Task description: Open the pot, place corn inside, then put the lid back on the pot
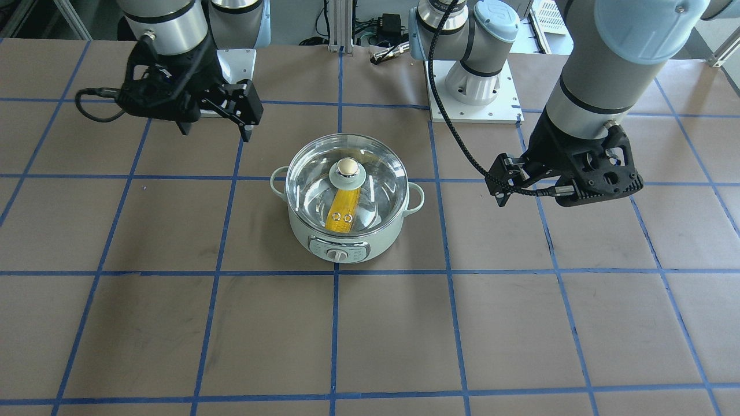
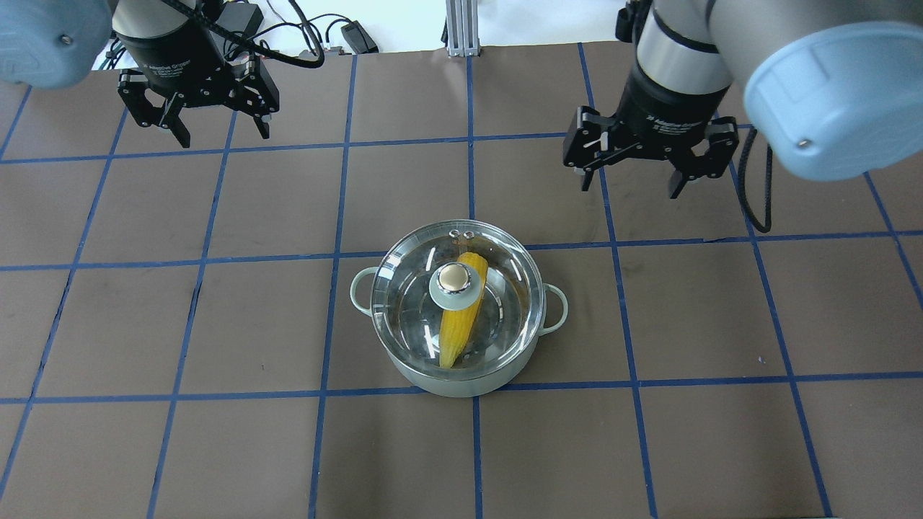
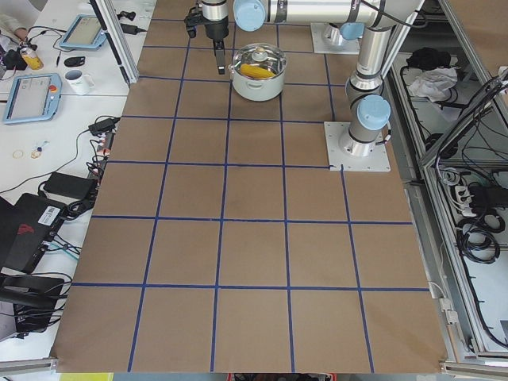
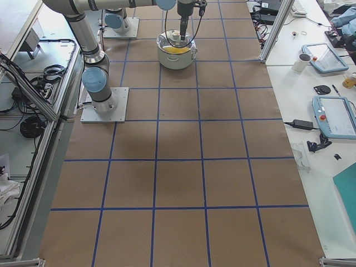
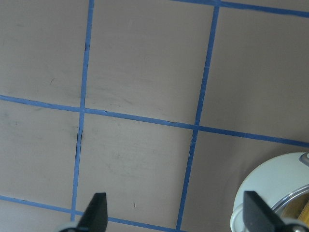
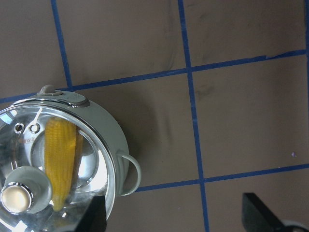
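The mint-green pot (image 1: 335, 234) stands at the table's middle, also seen in the overhead view (image 2: 461, 382). The glass lid (image 1: 378, 173) sits on it, cream knob (image 2: 453, 279) up. The yellow corn (image 2: 458, 333) lies inside under the lid, as the right wrist view (image 6: 60, 159) also shows. My left gripper (image 2: 220, 137) is open and empty, raised well to the pot's left. My right gripper (image 2: 631, 186) is open and empty, raised to the pot's right. In the left wrist view only the pot's edge (image 5: 263, 188) shows at the lower right.
The table is brown with a blue tape grid. My arm's base plate (image 1: 474, 98) stands behind the pot. Side benches carry tablets (image 4: 334, 114), a mug (image 4: 303, 61) and cables beyond the table's edge.
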Controlling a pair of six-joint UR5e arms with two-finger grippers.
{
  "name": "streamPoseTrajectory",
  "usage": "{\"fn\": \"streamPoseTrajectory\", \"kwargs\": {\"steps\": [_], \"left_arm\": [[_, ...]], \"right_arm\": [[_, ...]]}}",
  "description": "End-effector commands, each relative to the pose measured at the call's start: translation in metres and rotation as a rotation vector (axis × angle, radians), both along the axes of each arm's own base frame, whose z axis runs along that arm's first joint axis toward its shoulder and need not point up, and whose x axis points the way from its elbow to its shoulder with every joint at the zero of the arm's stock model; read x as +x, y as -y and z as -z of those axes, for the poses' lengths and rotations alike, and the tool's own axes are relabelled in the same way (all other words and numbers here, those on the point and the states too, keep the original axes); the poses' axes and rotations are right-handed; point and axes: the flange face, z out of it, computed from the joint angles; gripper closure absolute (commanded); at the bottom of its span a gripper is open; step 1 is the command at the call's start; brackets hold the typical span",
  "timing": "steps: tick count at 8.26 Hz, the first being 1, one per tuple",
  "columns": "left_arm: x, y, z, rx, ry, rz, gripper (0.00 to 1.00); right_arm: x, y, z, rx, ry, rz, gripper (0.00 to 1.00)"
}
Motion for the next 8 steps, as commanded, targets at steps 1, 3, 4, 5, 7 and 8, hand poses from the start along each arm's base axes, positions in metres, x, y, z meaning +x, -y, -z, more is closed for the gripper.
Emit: {"fn": "streamPoseTrajectory", "kwargs": {"steps": [1,3,4,5,7,8], "left_arm": [[0.0001,0.0012,0.0018,0.003,0.000,0.000,0.00],[0.0001,0.0019,0.0019,0.003,0.000,0.000,0.00],[0.0000,-0.0002,-0.0008,-0.001,0.000,0.003,0.00],[0.0000,-0.0004,0.0000,0.000,0.000,0.005,0.00],[0.0000,-0.0002,-0.0002,-0.001,0.000,0.005,0.00],[-0.0001,0.0012,0.0012,0.003,-0.001,0.003,0.00]], "right_arm": [[-0.0404,-0.0001,-0.0147,-0.002,0.000,-0.022,0.00],[-0.0394,-0.0002,-0.0149,-0.003,0.003,-0.024,0.00],[-0.0379,-0.0011,-0.0155,-0.003,0.011,-0.025,0.00],[-0.0379,-0.0011,-0.0155,-0.003,0.011,-0.025,0.00],[-0.0373,-0.0015,-0.0153,-0.002,0.009,-0.027,0.00],[-0.0375,-0.0015,-0.0153,-0.002,0.008,-0.027,0.00]]}}
